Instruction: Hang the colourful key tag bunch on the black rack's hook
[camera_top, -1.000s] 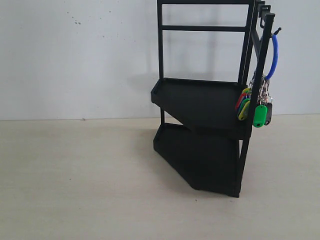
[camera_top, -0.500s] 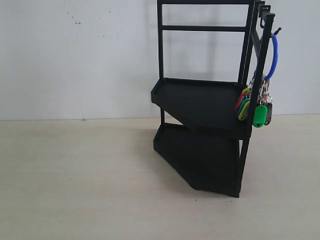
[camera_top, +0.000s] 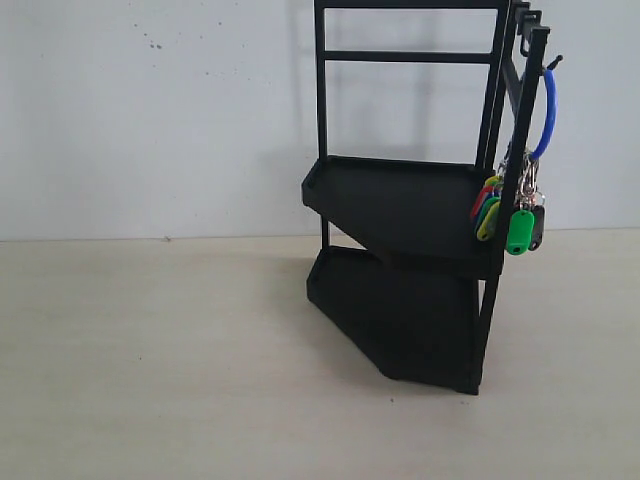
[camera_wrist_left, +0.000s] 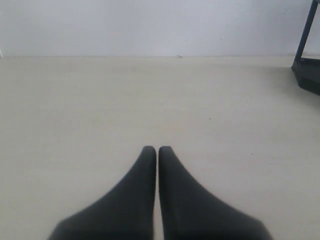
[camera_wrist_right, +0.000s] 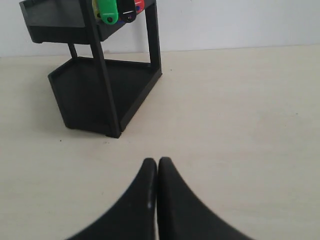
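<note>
Nothing shifted across the last second: the exterior view matched the two earlier ones. The colourful key tag bunch (camera_top: 515, 205) hung in the same spot at the right edge of the black rack (camera_top: 400, 200), upper right of the frame. Its blue loop (camera_top: 548, 115) ran up to the hook (camera_top: 553, 65) near the rack's top right corner, and the tags dangled beside the upper tray with no visible swing.

No arm showed in the exterior view. The left pincer (camera_wrist_left: 158, 150) was closed on nothing, tips together over bare counter (camera_wrist_left: 75, 100), with only a corner of the rack at that frame's right edge. The right pincer (camera_wrist_right: 158, 161) was also closed and empty, low over the counter and well apart from the rack, with the tags just peeking in at the top left of its frame.

Judgement: the bunch looked hung and settled, both arms pulled back, and the task looked done, with nothing left but to hold clear.
</note>
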